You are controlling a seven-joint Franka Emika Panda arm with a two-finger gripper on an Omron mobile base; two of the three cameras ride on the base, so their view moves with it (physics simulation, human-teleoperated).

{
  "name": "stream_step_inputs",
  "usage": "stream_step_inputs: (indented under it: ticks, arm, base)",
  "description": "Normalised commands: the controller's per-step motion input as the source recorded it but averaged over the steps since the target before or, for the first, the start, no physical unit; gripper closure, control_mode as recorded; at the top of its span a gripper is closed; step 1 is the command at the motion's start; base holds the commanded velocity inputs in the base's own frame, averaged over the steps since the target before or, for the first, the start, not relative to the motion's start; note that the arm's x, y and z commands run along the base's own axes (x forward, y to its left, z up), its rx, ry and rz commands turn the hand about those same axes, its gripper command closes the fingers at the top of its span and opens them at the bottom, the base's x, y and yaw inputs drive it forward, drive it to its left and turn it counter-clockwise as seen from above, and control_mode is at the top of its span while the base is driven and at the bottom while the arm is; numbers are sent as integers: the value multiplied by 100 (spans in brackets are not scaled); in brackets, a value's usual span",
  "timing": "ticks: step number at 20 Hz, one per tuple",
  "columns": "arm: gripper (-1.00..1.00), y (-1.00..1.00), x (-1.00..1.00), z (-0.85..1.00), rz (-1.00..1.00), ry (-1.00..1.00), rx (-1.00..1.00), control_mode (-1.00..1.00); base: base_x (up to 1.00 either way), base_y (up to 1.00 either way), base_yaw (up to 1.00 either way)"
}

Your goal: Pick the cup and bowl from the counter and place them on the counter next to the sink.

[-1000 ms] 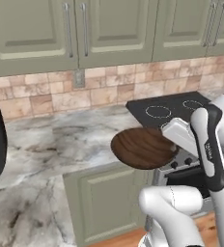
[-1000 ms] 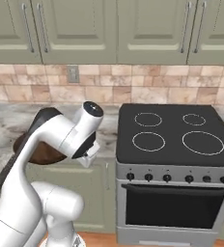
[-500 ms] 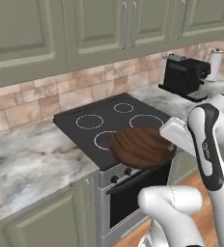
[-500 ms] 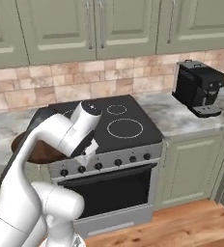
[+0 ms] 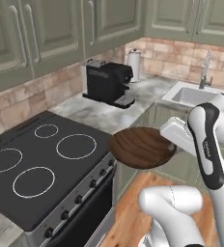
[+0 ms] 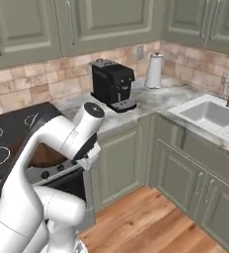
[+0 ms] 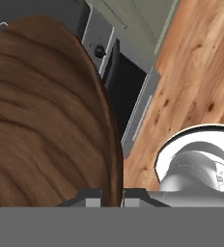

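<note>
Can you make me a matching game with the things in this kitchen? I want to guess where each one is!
Things:
1. bowl
2. coffee machine
3. paper towel roll
4. faucet

Places:
A. in the counter's corner, by the wall
B. behind the sink
C. held up in the air by the gripper, next to the stove
D. on the counter, right of the stove

Pairs: 1-C, 2-D, 3-A, 4-B
</note>
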Motion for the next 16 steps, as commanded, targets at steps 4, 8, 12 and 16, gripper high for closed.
stream_step_inputs:
  ticks: [4, 8, 12, 16]
  arm:
    - [100, 0, 0, 0, 0, 0, 0, 100]
    - [100, 0, 0, 0, 0, 0, 0, 100]
    - [100, 0, 0, 0, 0, 0, 0, 100]
    - [100, 0, 0, 0, 0, 0, 0, 100]
  base:
    - [15, -64, -58]
    - [18, -65, -58]
    - [31, -65, -56]
    - [40, -82, -48]
